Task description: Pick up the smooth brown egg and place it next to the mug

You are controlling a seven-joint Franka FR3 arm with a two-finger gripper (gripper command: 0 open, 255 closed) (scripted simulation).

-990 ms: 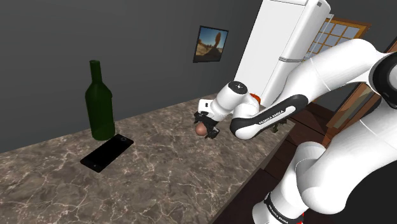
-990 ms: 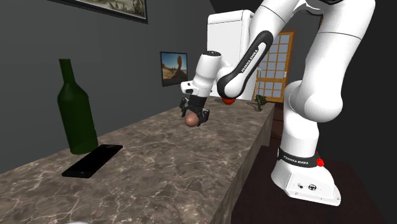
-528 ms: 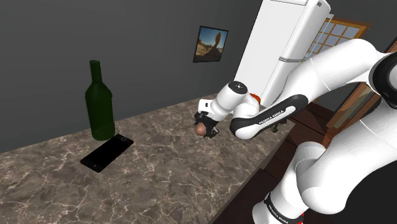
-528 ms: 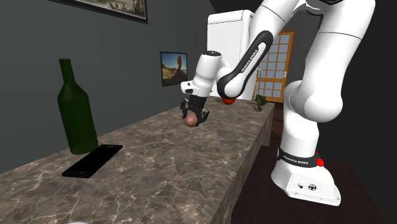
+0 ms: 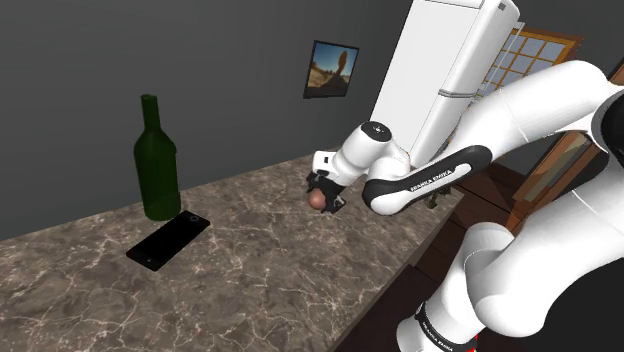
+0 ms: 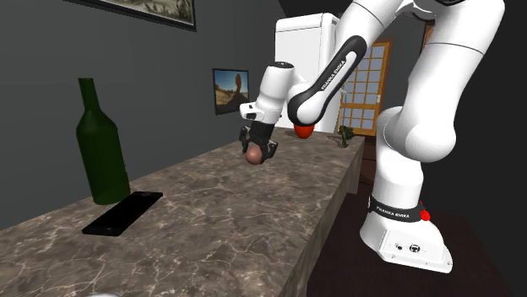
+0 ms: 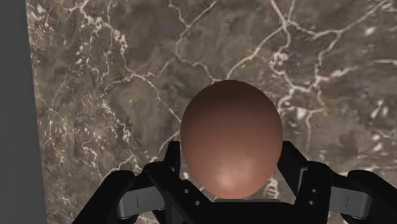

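Observation:
A smooth brown egg (image 7: 230, 143) sits clasped between the two black fingers of my gripper (image 7: 230, 164), which is shut on it. In the shoulder view the gripper (image 5: 321, 201) points down and holds the egg (image 5: 318, 200) just above the dark marble counter (image 5: 250, 270), near its far end. The second exterior view has the egg (image 6: 252, 156) under the gripper (image 6: 257, 155) as well. A red rounded object (image 6: 302, 131) peeks out from behind the forearm further along the counter; most of it is hidden.
A tall dark green bottle (image 5: 156, 165) stands by the wall, with a flat black slab (image 5: 168, 240) lying in front of it. A white refrigerator (image 5: 450, 70) rises beyond the counter's end. A small green figure (image 6: 344, 135) stands near the counter's corner.
The hand with the egg between its fingers has risen slightly from the counter, and the forearm has lifted a little. Bottle and black slab have not moved.

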